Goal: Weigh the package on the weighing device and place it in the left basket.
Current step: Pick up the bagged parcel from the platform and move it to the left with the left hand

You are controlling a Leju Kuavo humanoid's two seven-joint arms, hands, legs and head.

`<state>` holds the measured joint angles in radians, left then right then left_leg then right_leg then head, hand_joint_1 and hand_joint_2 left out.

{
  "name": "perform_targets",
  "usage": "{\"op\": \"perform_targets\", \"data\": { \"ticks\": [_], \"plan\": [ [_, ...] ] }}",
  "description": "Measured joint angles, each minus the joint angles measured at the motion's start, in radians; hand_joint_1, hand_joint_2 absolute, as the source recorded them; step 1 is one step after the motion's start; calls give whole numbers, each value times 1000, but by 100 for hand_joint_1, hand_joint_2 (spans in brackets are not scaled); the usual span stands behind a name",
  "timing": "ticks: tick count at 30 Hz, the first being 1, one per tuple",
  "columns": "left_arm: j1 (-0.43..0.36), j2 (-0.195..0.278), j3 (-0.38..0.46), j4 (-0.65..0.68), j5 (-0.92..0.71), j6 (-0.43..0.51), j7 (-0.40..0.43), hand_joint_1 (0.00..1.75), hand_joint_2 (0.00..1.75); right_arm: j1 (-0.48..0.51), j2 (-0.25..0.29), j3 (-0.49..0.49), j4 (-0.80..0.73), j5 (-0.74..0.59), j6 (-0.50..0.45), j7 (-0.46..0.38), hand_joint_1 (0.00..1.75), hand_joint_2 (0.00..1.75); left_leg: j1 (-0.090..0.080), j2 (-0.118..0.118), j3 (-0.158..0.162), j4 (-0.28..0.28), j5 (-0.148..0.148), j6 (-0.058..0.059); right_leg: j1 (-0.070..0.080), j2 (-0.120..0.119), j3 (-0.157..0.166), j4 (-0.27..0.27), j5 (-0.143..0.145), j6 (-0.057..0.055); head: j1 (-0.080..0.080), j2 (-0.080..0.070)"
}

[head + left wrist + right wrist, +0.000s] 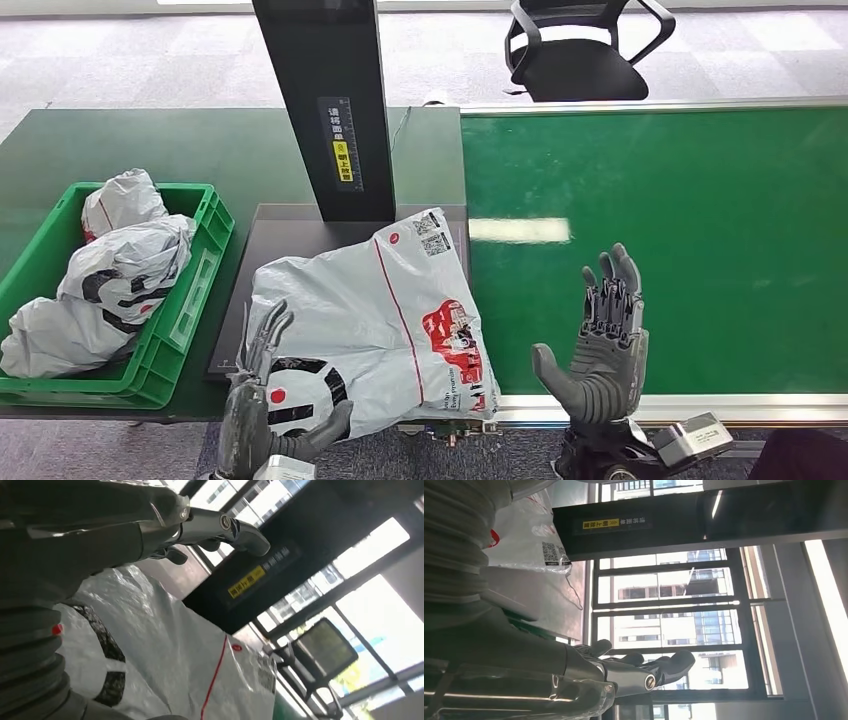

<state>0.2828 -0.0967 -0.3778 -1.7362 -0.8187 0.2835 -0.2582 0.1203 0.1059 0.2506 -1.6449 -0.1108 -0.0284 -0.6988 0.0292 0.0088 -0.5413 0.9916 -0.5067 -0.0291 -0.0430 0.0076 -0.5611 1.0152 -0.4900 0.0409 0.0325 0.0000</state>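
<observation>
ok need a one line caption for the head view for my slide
White package lying on the dark weighing platform, left hand at its near edge, right hand open over the green belt, filled green basket alongside.

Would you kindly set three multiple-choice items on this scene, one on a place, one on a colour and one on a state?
1. Where does the big white package lie?
A. In the basket
B. On the dark weighing plate
C. On the office chair

2. What colour is the basket?
A. Green
B. Blue
C. Red

3. How is the right hand?
A. Gripping a package
B. Fist closed
C. Open, holding nothing

Answers: B, the package rests on the plate before the black post; A, its walls are green; C, its fingers are spread over the belt.
</observation>
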Motion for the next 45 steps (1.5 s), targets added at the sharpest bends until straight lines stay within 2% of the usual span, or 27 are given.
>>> {"op": "perform_targets", "data": {
  "ticks": [3,6,12,21,38,45],
  "plan": [
    [-39,55,-72,-4,-29,-54,64,0,175,-19,2,-15,32,-19,30,0,0,175,0,0,0,0,0,0,0,0,0,0,0,0,0,0],
    [-86,96,-125,21,-33,-67,81,0,175,-52,6,-23,84,-29,45,0,0,175,0,-1,0,0,0,0,0,0,1,0,0,0,0,0],
    [-157,131,-185,117,-25,-71,82,0,175,-107,14,-26,173,-37,53,0,0,175,0,-1,0,0,0,0,0,0,1,0,0,0,0,0],
    [-217,128,-200,254,-11,-94,59,0,175,-175,24,-30,291,-41,70,0,0,175,0,-1,0,0,0,0,0,0,1,0,0,0,0,0],
    [-237,123,-199,326,-23,-88,59,0,175,-192,29,-32,343,-39,77,0,0,175,0,-1,0,0,0,0,0,0,1,0,0,0,0,0],
    [-272,121,-132,470,-66,-31,50,0,175,-220,40,-30,385,-34,128,0,0,175,0,-1,0,0,1,0,0,0,1,0,0,0,0,0]
  ]
}}
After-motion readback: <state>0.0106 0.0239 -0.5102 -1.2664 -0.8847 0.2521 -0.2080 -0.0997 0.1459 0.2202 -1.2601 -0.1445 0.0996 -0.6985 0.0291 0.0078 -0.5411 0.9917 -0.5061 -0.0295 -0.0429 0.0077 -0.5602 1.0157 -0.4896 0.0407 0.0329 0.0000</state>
